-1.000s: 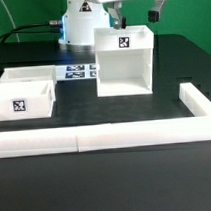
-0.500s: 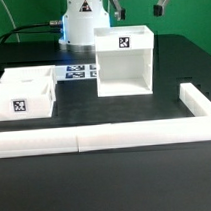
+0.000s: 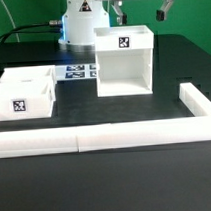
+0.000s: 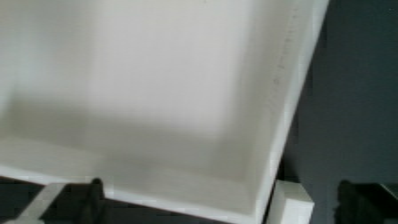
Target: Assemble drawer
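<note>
Gripper spread wide, nothing in it, hanging just above the tall drawer case; trays well off to its side.

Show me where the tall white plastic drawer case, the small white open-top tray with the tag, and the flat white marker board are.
tall white plastic drawer case (image 3: 121, 44): exterior view, tag on top.
small white open-top tray (image 3: 19, 105): exterior view, tagged front wall.
marker board (image 3: 80, 71): exterior view, printed face.
</note>
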### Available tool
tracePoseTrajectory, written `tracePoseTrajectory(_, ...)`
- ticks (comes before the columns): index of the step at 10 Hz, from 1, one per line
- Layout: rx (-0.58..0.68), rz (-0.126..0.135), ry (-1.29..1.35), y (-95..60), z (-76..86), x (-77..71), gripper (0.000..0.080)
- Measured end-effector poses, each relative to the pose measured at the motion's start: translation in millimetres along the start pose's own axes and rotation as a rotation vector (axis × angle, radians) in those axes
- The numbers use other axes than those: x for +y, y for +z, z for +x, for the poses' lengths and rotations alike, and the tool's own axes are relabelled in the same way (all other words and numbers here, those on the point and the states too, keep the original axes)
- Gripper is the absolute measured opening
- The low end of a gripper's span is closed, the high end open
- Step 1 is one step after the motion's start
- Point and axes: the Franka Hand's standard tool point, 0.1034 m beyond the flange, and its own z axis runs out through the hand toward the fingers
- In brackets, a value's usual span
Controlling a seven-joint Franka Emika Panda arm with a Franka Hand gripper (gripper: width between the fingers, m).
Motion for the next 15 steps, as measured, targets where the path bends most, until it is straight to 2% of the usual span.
tracePoseTrajectory(1,0.004,0.005,0.028,0.7,-0.2,-0.9,0.0650)
tracePoseTrajectory(2,0.019,0.031,0.128,4.7,-3.3,-5.0,0.0650)
tracePoseTrajectory(4,0.020,0.052,0.228,15.4,-12.1,-19.1,0.0650)
tracePoseTrajectory(6,0.037,0.073,0.257,22.3,-14.8,-22.6,0.0650)
tracePoseTrajectory(8,0.042,0.072,0.253,32.4,-21.8,-23.6,0.0650)
tracePoseTrajectory(10,0.036,0.071,0.254,34.9,-24.1,-23.6,0.0650)
tracePoseTrajectory(11,0.037,0.071,0.253,34.9,-24.1,-23.6,0.0561)
tracePoseTrajectory(12,0.037,0.071,0.253,34.9,-24.1,-23.6,0.0561)
tracePoseTrajectory(13,0.037,0.071,0.253,34.9,-24.1,-23.6,0.0360)
tracePoseTrajectory(14,0.037,0.071,0.253,34.9,-24.1,-23.6,0.0217)
tracePoseTrajectory(15,0.037,0.071,0.253,34.9,-24.1,-23.5,0.0217)
